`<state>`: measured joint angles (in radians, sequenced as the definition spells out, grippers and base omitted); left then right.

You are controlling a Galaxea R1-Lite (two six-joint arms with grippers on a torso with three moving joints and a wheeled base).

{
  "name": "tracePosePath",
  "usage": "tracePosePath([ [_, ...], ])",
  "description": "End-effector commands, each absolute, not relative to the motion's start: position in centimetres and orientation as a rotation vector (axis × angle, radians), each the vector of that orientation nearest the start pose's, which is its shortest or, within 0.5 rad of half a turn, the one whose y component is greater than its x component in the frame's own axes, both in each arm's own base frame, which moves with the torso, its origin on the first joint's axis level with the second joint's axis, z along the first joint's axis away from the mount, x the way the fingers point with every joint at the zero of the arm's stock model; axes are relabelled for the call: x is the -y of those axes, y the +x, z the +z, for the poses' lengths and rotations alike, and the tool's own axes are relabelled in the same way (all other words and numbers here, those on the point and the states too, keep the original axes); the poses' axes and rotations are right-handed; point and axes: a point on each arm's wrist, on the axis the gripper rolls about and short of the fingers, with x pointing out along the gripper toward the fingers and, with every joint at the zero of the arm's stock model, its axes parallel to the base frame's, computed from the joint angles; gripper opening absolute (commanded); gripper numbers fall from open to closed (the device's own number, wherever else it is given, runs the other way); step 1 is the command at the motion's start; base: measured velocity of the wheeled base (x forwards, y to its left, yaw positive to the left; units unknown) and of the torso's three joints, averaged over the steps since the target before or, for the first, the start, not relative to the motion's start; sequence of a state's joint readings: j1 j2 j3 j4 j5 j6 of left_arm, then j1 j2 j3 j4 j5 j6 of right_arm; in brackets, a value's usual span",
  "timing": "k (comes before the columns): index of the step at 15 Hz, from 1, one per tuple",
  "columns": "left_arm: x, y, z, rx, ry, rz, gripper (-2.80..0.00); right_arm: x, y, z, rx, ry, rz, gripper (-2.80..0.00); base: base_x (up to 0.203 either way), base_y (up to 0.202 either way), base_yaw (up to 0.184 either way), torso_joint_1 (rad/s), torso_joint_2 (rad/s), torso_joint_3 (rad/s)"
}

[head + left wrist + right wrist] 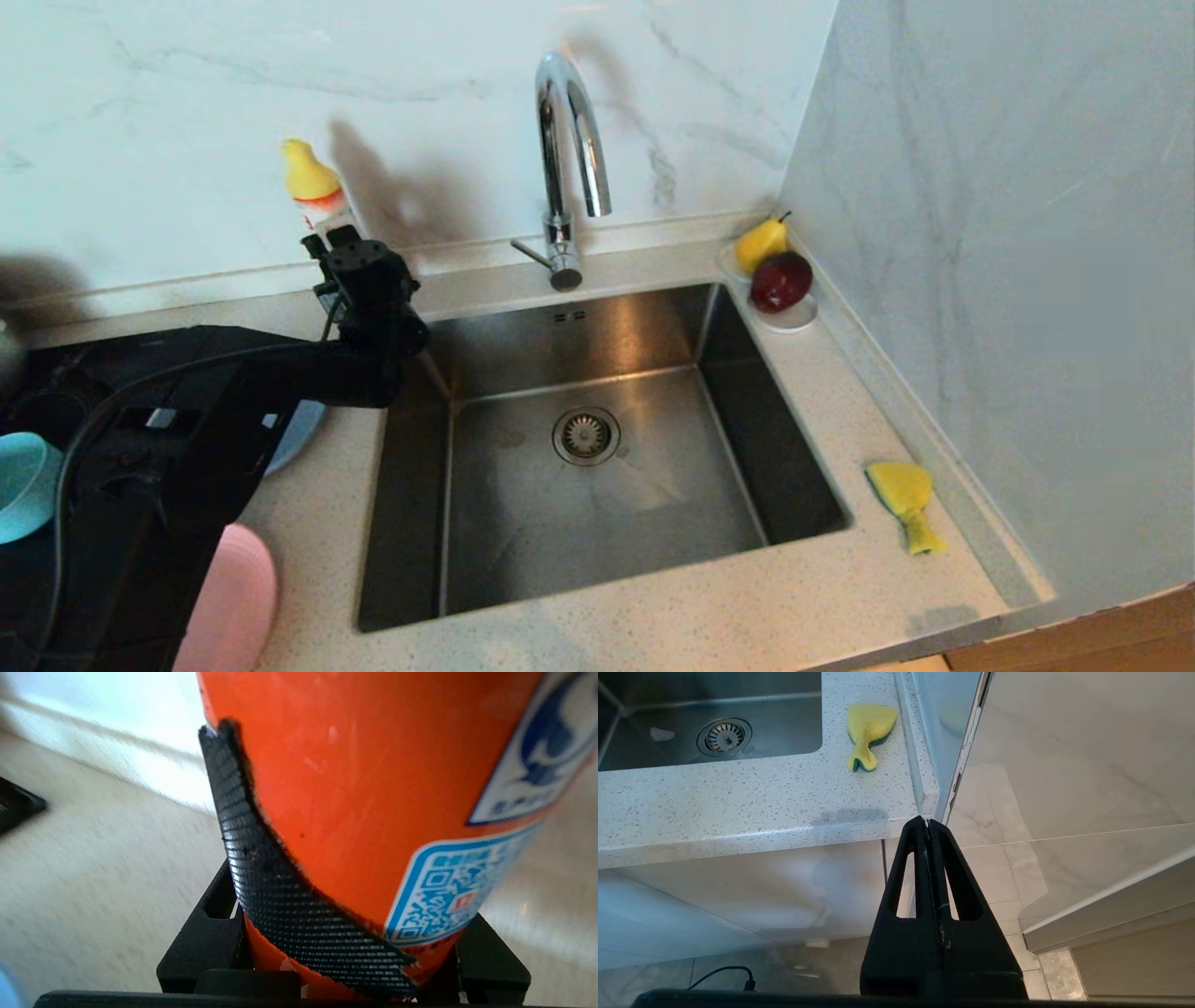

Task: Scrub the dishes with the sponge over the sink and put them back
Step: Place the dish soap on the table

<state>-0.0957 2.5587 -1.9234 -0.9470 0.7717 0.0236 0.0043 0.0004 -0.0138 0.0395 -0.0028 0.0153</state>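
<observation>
At the far left of the speckled pale stone worktop (653, 607) stands the small teal-blue bowl (23, 485); just beside it, half hidden under my black left arm, lie the round light-blue plate (301, 431) and, nearer to me, the round pink plate (233, 597); none of them is over the basin yet. My left jaws (347, 245) are partly open and closed around an orange plastic soap bottle with a yellow cap (355, 788), at the back of the worktop near the wall; the wrist view shows one textured pad (261, 882) pressed on its side. I judge this step to be the fetching of soap, before any scrubbing. Further right is the large brushed steel sink (597, 467), with its round drain strainer (585, 435) and curved chrome tap (569, 159); then the white saucer with a pear and a dark red fruit (780, 280); then the small yellow sponge with a green layer (904, 499), lying alone on the worktop right of the sink. My right jaws (929, 826) are fully shut and hold nothing, parked higher than the worktop. Next I think the bottle must be carried toward the sink, kept upright, and the grip must not slip.
</observation>
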Motion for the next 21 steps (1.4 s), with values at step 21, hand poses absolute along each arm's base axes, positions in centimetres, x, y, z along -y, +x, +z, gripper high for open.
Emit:
tracePosePath([
  [21,3.1,52.2,16.7,0.303,-0.110,0.703,-2.80,0.0,-2.4,7.5,-0.025,0.015,0.001,-2.80,0.000,0.000,0.000,0.000,0.00,0.000],
])
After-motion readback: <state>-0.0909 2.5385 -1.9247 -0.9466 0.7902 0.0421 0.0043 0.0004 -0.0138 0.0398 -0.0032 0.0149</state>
